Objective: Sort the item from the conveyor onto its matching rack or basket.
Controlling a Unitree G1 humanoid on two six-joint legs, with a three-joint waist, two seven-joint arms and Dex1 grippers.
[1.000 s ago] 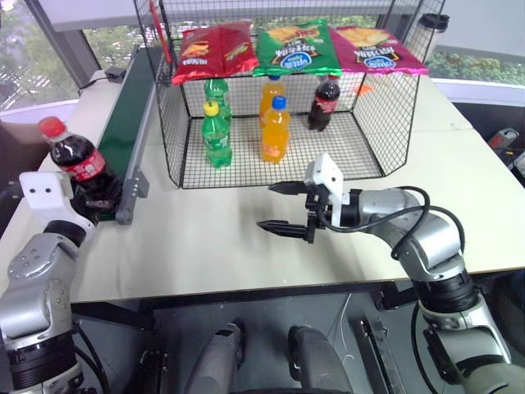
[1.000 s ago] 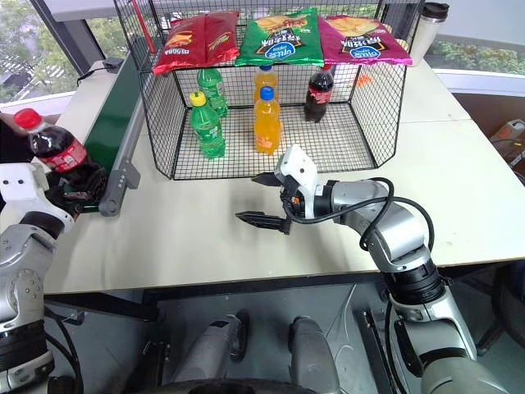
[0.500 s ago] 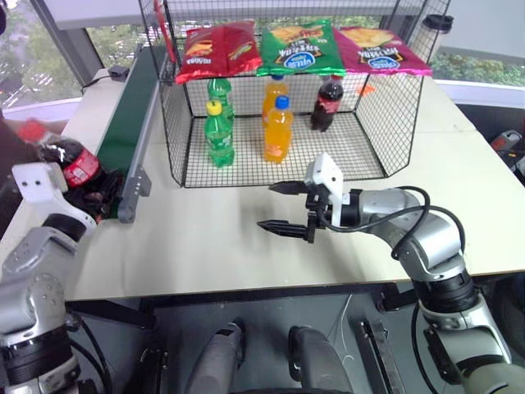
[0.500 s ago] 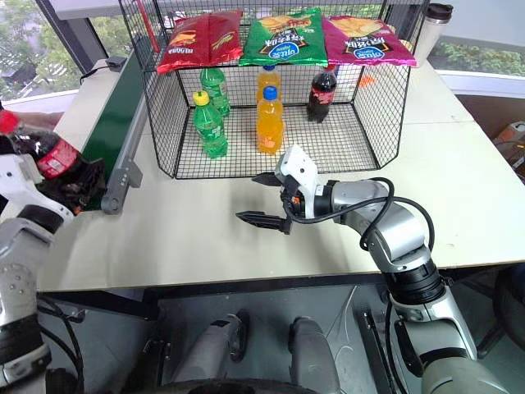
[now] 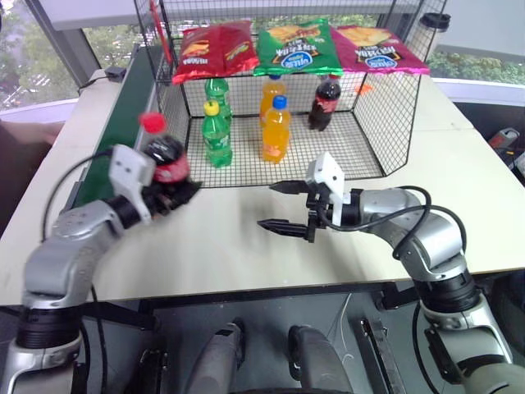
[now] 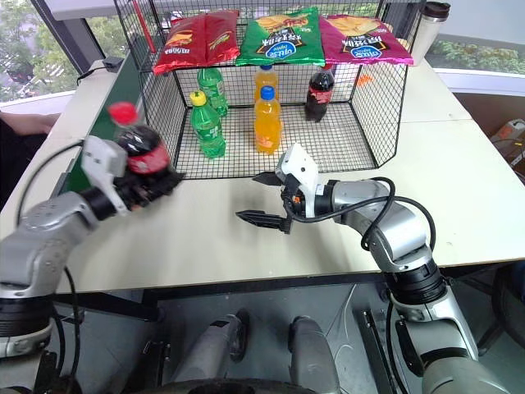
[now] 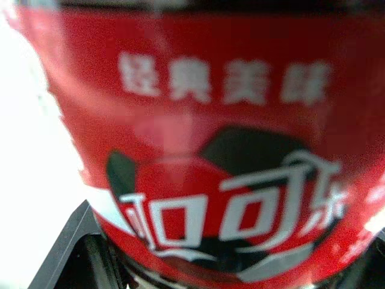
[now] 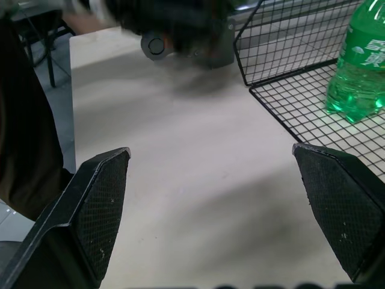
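The item, a small cola bottle [image 5: 166,158] with a red cap and red label, hangs tilted above the table just in front of the basket's near left corner. My left gripper [image 5: 174,194] is shut on its lower body. The bottle's red label [image 7: 198,150] sits right before the lens in the left wrist view. The dark-green conveyor [image 5: 123,115] runs along the table's left side, behind the bottle. The black wire basket [image 5: 394,115] stands at the back centre. My right gripper [image 5: 267,205] hovers open over the table's middle, pointing left, its fingers [image 8: 99,205] wide apart and empty.
Inside the basket stand green soda bottles [image 5: 216,135], orange soda bottles [image 5: 276,131] and another cola bottle [image 5: 325,103]. Chip bags [image 5: 297,45] lie on the slanted shelf above. A lidded cup [image 5: 433,25] stands at the back right. Bare tabletop [image 5: 213,246] lies between the two grippers.
My left arm has swung to the right, carrying the cola bottle from beside the conveyor's near end out over the table near the basket's left corner. The right arm has stayed still.
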